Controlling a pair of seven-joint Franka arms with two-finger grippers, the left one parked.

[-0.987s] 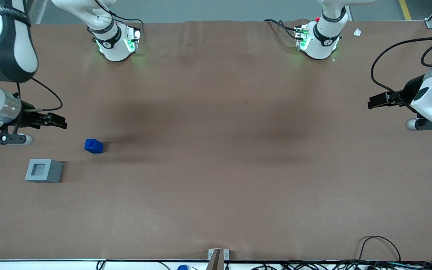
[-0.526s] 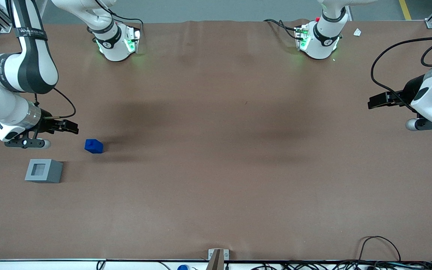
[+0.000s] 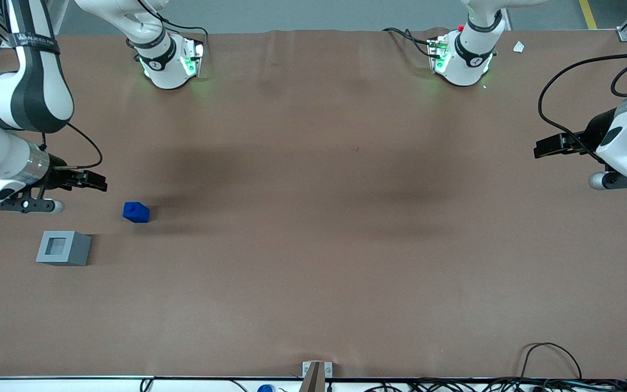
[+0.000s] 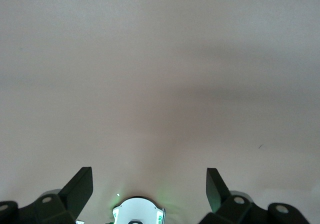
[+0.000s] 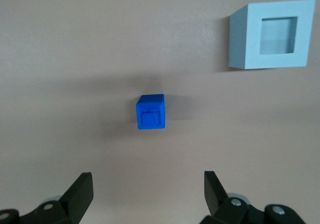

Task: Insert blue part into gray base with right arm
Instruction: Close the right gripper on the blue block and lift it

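The right arm hangs over the working arm's end of the brown table, much of its upper length cut off by the edge of the front view. Its black gripper sits up off the table, and the front view shows it only side-on as one dark shape. The wrist camera settles the matter: the two fingers stand spread wide with nothing between them, only their tips showing, the rest cut off by the frame.

The blue part rests on the table by itself, upright, its square stud facing up. It lies ahead of the fingertips and roughly in line with the gap between them in the wrist view, apart from both tips and touching neither. In the front view it is near the gripper, a little nearer the camera than the fingers.

The gray base stands on the table with its square recess open upward and nothing in it. It is farther out from the fingertips than the blue part and off to one side of it, well apart from both. In the front view it is nearer the camera than the gripper and the blue part.
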